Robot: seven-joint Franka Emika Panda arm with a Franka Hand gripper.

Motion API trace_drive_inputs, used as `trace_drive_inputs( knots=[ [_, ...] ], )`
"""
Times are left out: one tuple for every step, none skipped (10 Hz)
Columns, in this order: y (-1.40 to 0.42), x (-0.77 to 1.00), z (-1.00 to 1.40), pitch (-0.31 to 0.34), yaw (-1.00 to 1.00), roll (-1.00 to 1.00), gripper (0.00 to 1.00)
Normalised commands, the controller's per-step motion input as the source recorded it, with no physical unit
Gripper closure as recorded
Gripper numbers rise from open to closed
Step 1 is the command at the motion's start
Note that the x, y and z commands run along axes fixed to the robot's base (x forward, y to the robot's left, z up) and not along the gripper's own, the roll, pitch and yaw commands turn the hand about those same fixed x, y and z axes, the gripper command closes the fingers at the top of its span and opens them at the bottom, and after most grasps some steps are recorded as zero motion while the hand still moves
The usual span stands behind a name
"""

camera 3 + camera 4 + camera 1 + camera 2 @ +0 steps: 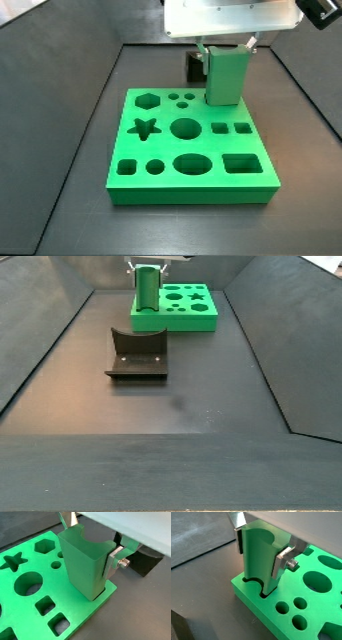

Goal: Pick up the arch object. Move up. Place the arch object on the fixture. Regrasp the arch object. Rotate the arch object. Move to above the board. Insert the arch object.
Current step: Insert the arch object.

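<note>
On the near stretch of the dark floor [187, 406] in a side view, the fixture [136, 353] stands alone, its curved dip bare, well apart from the action beyond it. Farther back lies the board [187, 308], a bright green slab cut with shaped holes; in a side view its star hole [146, 128], hexagon hole [144, 100] and oval hole [194, 163] face up along with circles and squares. At the board's edge nearest the fixture, the arch object [146, 301] stands upright, its lower end at the top of an arch-shaped hole cut inside the board's rim, as both wrist views show [85, 564] [260, 559]. Its curved notch faces sideways, toward the fixture. The gripper [225, 45] hangs directly above the board, clamped on the arch object: one silver finger [284, 560] presses flat against one side of the piece, and the opposite finger [239, 539] meets the other side. In a side view the white gripper body [227, 18] sits just over the tall green piece [226, 75], which rises well clear of the board's top face.
</note>
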Motion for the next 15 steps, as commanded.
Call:
trace_drive_inputs(
  knots=[
    [0.19, -0.04, -0.27, 0.0, 0.0, 0.15, 1.0],
    [0.2, -0.23, -0.26, 0.0, 0.0, 0.1, 1.0],
    [0.12, -0.05, -0.27, 0.0, 0.03, 0.0, 1.0],
    [0.06, 0.0, -0.21, 0.0, 0.02, 0.04, 1.0],
    [0.0, 0.0, -0.24, 0.0, 0.03, 0.04, 1.0],
    [0.0, 0.05, -0.13, 0.037, 0.08, 0.12, 1.0],
    [-0.03, 0.06, 0.03, 0.099, 0.11, 0.28, 1.0],
    [-0.03, 0.16, 0.2, 0.154, 0.24, 0.44, 1.0],
    [0.0, 0.2, 0.08, 0.174, 0.32, 0.5, 1.0],
    [0.0, 0.12, 0.0, 0.134, 0.26, 0.5, 1.0],
    [-0.07, 0.0, -0.22, 0.027, 0.08, 0.31, 1.0],
    [-0.16, 0.0, -0.23, 0.0, 0.0, 0.17, 1.0],
    [-0.08, 0.0, -0.17, 0.01, -0.11, 0.07, 1.0],
    [-0.04, 0.0, -0.15, 0.019, -0.21, 0.07, 1.0],
    [-0.03, 0.01, -0.17, 0.05, -0.31, 0.06, 1.0]
  ],
)
